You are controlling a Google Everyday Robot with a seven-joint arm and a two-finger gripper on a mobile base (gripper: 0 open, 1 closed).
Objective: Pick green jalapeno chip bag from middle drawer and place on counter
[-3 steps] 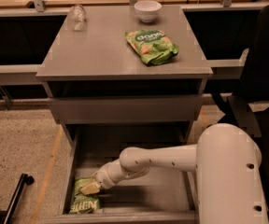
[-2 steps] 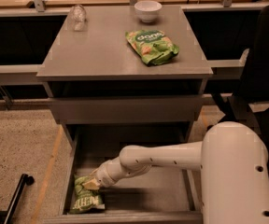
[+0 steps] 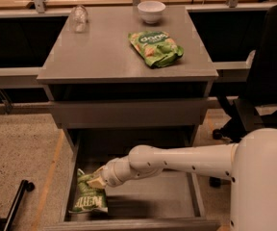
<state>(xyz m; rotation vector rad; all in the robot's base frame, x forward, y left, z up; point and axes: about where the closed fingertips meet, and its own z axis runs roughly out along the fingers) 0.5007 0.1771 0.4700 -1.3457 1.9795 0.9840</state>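
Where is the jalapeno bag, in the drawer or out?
In: green jalapeno chip bag lies inside the middle drawer, gripper at its far end.

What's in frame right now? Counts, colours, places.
green jalapeno chip bag: 1, olive green, front-left of the middle drawer
middle drawer: 1, grey, pulled open below the shut drawer
counter: 1, grey, cabinet top
wider chip bag: 1, bright green, on counter, right of centre
bowl: 1, white, counter's back edge
clear container: 1, transparent, counter's back left
upper drawer front: 1, grey, shut, below counter
chair: 1, black, right of cabinet
arm: 1, white, reaching into middle drawer
gripper: 1, pale, at the bag's upper end
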